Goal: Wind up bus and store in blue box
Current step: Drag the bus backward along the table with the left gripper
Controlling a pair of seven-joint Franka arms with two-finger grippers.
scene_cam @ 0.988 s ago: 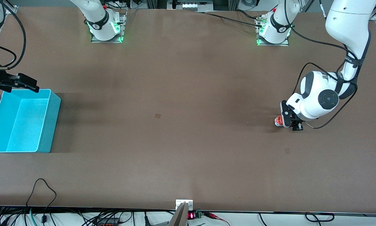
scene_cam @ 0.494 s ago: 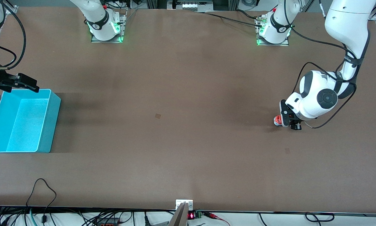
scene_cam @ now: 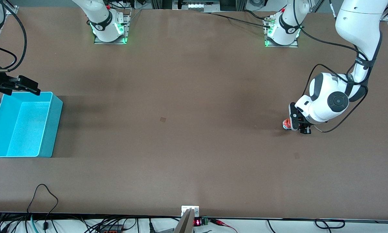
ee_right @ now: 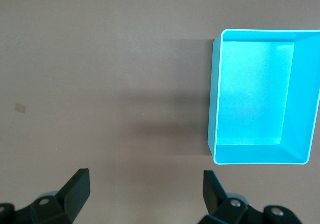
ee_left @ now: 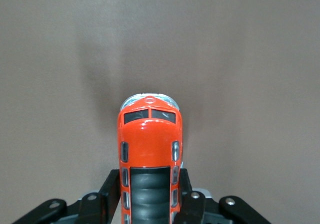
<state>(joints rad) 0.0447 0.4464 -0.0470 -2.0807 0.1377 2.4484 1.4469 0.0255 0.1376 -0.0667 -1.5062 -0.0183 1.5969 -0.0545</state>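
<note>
Since a second earlier, the bus (scene_cam: pixel 287 124) and the left pincer (scene_cam: pixel 298 125) had hardly moved.

The bus sat at the left arm's end of the worktop, roughly midway between the bases and the front camera, and appeared to rest on the surface, though contact under its wheels could not be confirmed. In the left wrist view the bus (ee_left: pixel 149 154) pointed its windscreen end straight away from the camera, its long axis running out from between the fingers (ee_left: pixel 109 194), which pressed against its two flanks near the rear. So the left pincer (ee_left: pixel 149 199) was clamped across the bus's width, gripping it.

The blue box (scene_cam: pixel 22 129) stood well apart from it, at the right arm's end of the worktop. The right pincer (scene_cam: pixel 23 84) hung over the box's rim nearest the bases, waiting; its fingers (ee_right: pixel 76 188) were spread wide with nothing between them, and the blue box (ee_right: pixel 260 96) looked empty.

My reading: winding depended on dragging the bus along its own long axis, so the pull had to follow that line.
</note>
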